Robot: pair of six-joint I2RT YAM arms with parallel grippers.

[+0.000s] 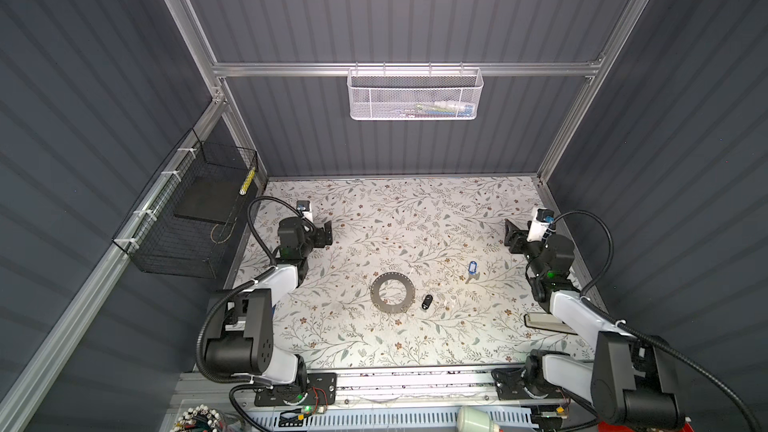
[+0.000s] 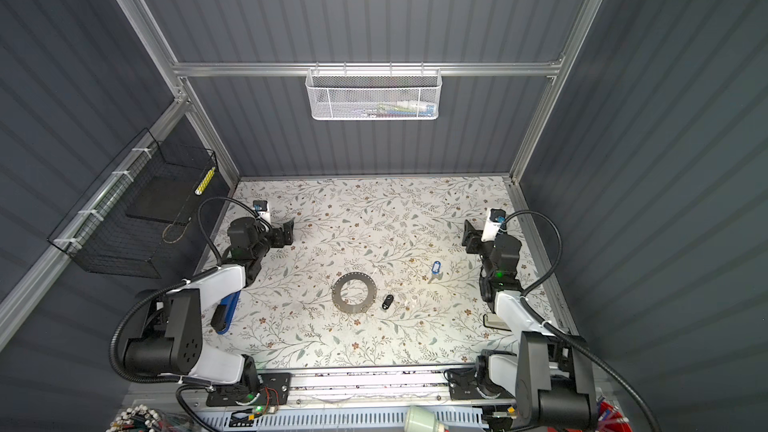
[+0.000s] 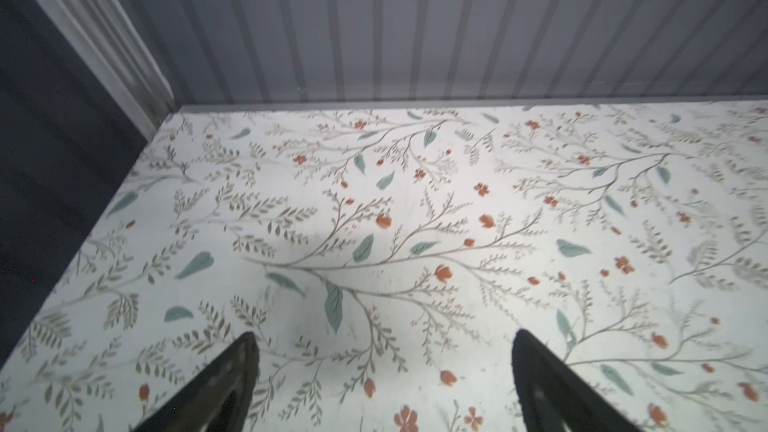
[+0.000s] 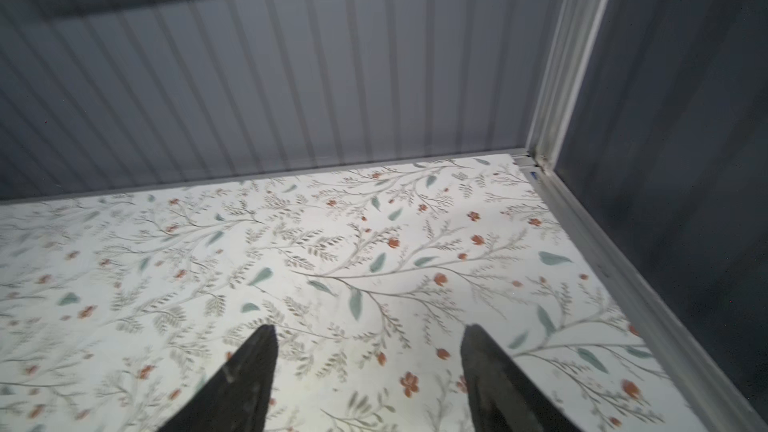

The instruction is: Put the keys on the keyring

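The tabletop [image 1: 374, 209] is a pale sheet printed with grey-green sprigs, teal leaves and small rust-red flowers; it fills the floor of a booth walled in dark grey ribbed panels [image 1: 399, 14] and framed in aluminium rails [image 1: 291, 69]. A white mesh basket [image 1: 413, 97] hangs on the rear crossbar, with a few items inside too small to make out; a black wire basket [image 1: 187, 234] is tied to the rail on the left wall, with a dark flat slab in it.

The keyring [image 1: 375, 292] lies flat near the middle of the table, towards the front, a wide grey band with small holes, seen in both top views [image 2: 337, 290]. The black oval key [image 1: 427, 301] lies just beside it on the right, apart from the band; the key with the blue tag [image 1: 472, 268] lies further right and a little further back, well apart from the ring; neither key is on the ring.

The left gripper [image 1: 326, 233] sits over the far left of the table; in its wrist view its jaws [image 3: 382, 338] stand wide over bare floral sheet. The right gripper [image 1: 512, 234] sits over the far right, near the side rail; its jaws [image 4: 370, 330] are apart too, somewhat narrower, holding no object. A blue block [image 2: 230, 303] lies at the left edge, partly under the left arm.
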